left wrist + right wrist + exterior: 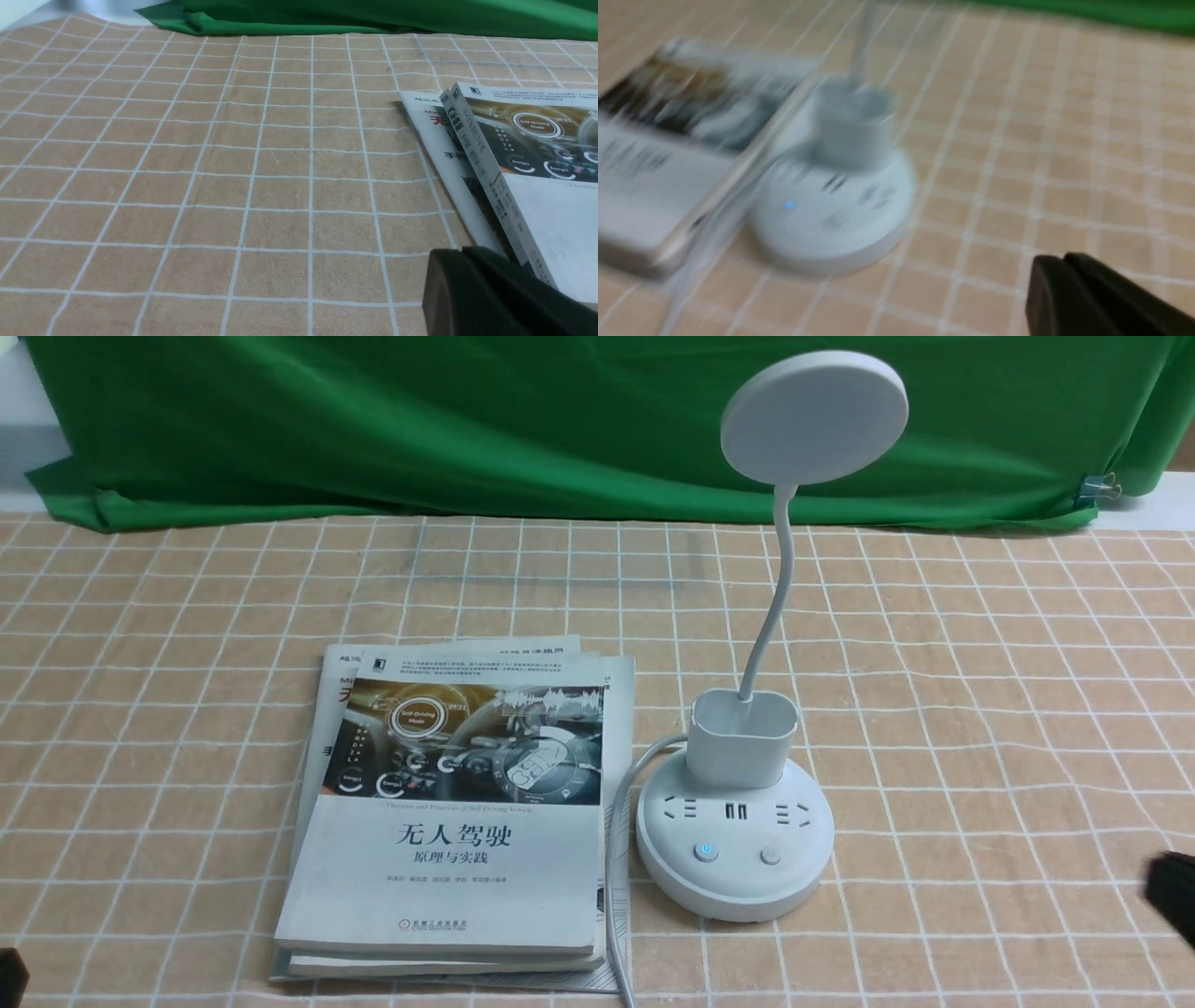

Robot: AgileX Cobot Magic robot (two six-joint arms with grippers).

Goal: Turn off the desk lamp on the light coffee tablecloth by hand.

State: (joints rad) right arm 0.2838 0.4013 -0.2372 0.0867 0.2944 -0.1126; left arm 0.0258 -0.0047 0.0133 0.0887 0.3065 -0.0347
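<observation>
The white desk lamp (738,821) stands on the light coffee tablecloth (980,709), right of centre. Its disc head (813,416) is up on a bent neck above the oval cup (742,744). The round base carries two buttons: the left one (706,852) glows blue, the right one (770,856) is plain. My right gripper (1172,896) is shut and empty at the right edge, well right of the base. The right wrist view is blurred and shows the lamp base (831,210) and the gripper (1062,266). My left gripper (460,254) is shut and empty, at the bottom left corner of the front view (11,975).
A stack of books (457,812) lies just left of the lamp base, also in the left wrist view (514,163). The lamp's white cord (616,859) runs between books and base toward the front edge. A green backdrop cloth (467,420) hangs at the back.
</observation>
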